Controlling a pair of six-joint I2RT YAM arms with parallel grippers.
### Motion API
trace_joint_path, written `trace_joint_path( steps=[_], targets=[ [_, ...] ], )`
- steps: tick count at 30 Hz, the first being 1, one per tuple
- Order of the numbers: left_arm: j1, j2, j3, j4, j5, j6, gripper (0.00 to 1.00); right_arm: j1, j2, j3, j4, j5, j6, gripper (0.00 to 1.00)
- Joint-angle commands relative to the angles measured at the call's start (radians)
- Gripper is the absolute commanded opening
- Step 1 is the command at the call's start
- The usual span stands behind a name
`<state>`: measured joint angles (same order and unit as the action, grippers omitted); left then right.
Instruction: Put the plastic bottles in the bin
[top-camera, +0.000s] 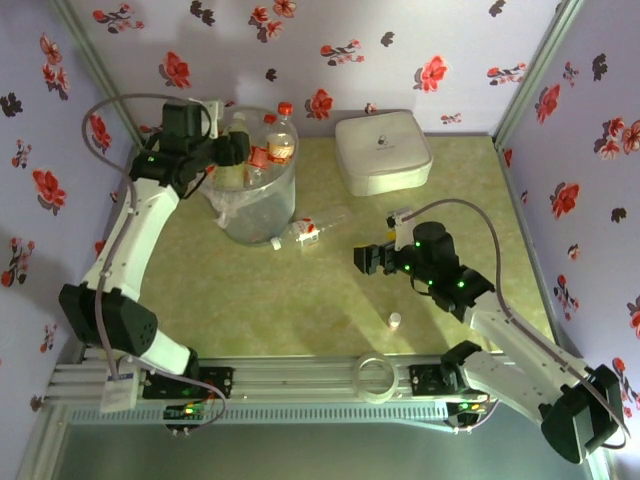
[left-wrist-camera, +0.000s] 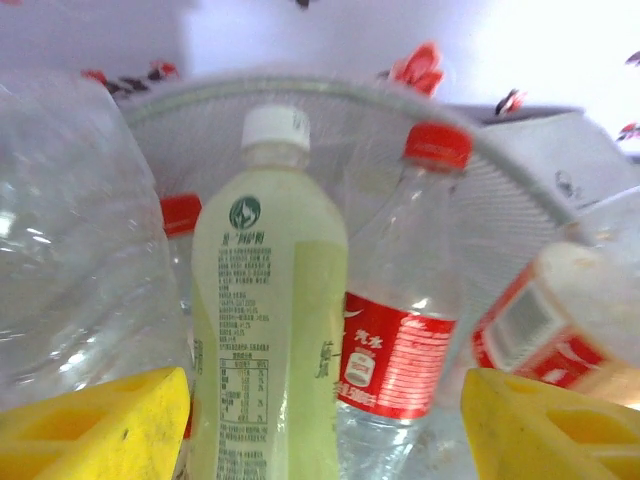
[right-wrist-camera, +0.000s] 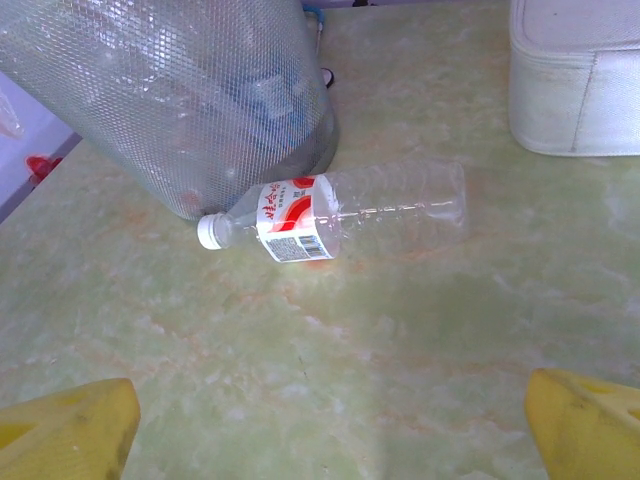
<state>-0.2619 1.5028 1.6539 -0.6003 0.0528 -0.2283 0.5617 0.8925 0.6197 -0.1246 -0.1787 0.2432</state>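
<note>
L pincer (left-wrist-camera: 325, 410), binned btls (left-wrist-camera: 270, 300), loose btl (right-wrist-camera: 340, 215) outside

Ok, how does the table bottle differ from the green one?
The table bottle lies on its side outside the bin; the green bottle stands upright inside it. The table bottle's label is a red and white band; the green bottle's covers most of its body. Both have white caps.
</note>
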Motion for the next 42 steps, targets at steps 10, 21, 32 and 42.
trace_joint_path(
  steps=[10, 21, 32, 42],
  targets=[
    [0.157, 0.026, 0.122, 0.022, 0.075, -0.047, 0.60, -0.005, 0.016, 0.009, 0.019, 0.007, 0.011, 0.99],
    [0.157, 0.201, 0.123, 0.076, 0.107, -0.048, 0.50, -0.003, -0.013, -0.025, 0.000, 0.015, 0.022, 0.99],
    [0.157, 0.119, 0.123, 0.051, 0.108, -0.030, 0.62, -0.003, 0.037, -0.013, 0.012, 0.029, 0.017, 0.99],
    [0.055, -0.032, 0.116, 0.018, 0.068, 0.029, 0.85, -0.005, 0.070, 0.064, -0.032, 0.154, 0.211, 0.99]
  ],
)
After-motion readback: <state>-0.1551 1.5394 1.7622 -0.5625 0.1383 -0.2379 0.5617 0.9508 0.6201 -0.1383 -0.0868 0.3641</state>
